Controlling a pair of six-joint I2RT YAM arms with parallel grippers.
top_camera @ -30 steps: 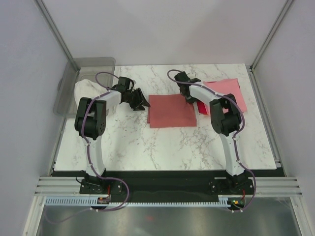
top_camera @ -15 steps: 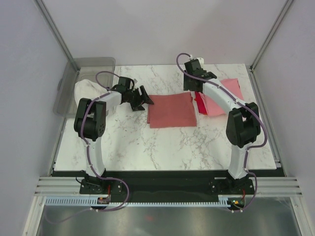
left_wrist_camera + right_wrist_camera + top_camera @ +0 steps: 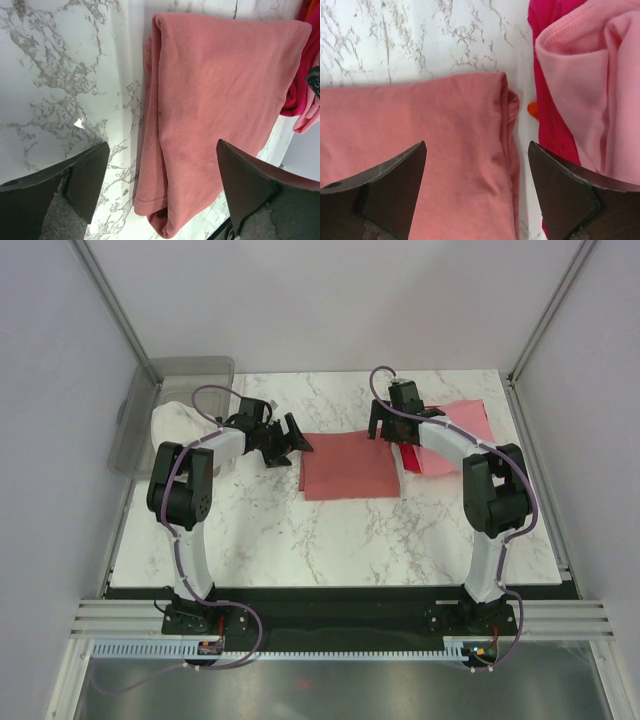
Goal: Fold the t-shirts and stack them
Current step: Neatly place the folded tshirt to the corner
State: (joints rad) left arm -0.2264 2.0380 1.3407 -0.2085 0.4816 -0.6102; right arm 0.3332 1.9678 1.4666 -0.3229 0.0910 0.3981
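T-shirt (image 3: 350, 465), dusty salmon-red soft cloth, is lying folded on white marble worktop (image 3: 250, 530). Left fingers (image 3: 85, 175) and right fingers (image 3: 385, 190) are hovering over its ends, spread wide and empty. Limp, light fabric; probably best pinching doubled edges.

Salmon-red t-shirt (image 3: 348, 466), pink t-shirt (image 3: 590, 75), bright red t-shirt (image 3: 555, 130), grey-veined white table (image 3: 300, 530)

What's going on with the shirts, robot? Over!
Left gripper, right gripper: jaws open, empty. Salmon-red shirt folded flat between them. Light pink shirt over bright red shirt, to its right. Nothing blocking.
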